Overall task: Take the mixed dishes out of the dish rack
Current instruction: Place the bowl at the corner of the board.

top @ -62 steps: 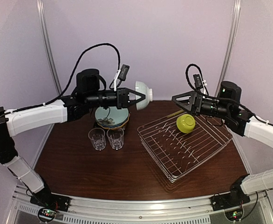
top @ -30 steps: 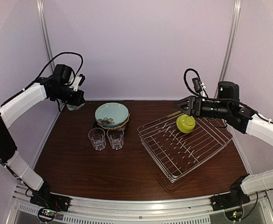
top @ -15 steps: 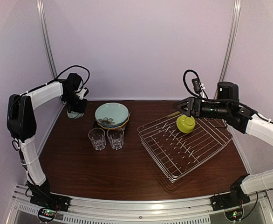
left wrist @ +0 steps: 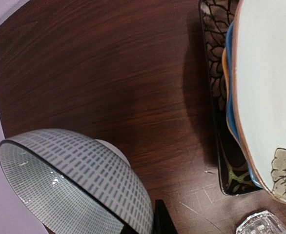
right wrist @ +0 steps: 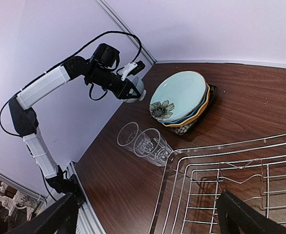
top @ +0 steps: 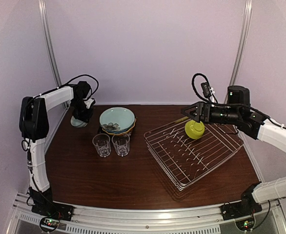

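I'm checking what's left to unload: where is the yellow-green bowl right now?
Top view, right side: the yellow-green bowl sits in the far part of the dish rack, right beside the right gripper, whose jaws are open.

1. No text, label, brand, number or sign can be read in any view.
2. The white bowl (left wrist: 84, 170) bears only rows of small grey dashes, and the pale teal plate (left wrist: 270, 87) only a drawn flower.
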`<state>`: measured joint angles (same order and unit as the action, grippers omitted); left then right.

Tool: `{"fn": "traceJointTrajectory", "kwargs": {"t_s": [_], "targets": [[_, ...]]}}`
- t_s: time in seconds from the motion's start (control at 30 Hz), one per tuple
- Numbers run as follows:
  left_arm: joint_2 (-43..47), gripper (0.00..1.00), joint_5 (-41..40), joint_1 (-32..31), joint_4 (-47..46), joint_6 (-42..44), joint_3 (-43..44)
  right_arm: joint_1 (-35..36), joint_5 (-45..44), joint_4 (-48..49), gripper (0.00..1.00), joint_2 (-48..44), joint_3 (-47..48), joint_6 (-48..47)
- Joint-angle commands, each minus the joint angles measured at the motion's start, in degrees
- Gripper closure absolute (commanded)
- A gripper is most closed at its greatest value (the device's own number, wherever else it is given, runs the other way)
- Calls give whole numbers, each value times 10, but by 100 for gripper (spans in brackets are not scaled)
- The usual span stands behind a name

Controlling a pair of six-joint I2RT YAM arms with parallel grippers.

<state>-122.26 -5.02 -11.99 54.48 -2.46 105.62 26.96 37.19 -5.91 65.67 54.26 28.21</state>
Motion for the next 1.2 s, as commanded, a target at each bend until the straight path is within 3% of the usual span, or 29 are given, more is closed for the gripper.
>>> {"fn": "traceJointTrajectory", "kwargs": {"t_s": [0.0,0.67,0.8,0.93,1.17], "targets": [[-12,100,-31,2,12,18,21,-3,-7,4,0,4,8,-5],[-61,96,-53,0,34,18,31,-3,-4,11,0,3,8,5],[-62,87,-50,-3,35,19,32,-3,-6,9,0,1,9,4],[-58,68,-44,-7,38,17,37,-3,-12,0,0,-1,12,0],[-46,52,-44,-15,38,11,35,-3,-36,-27,0,-7,15,-21]]}}
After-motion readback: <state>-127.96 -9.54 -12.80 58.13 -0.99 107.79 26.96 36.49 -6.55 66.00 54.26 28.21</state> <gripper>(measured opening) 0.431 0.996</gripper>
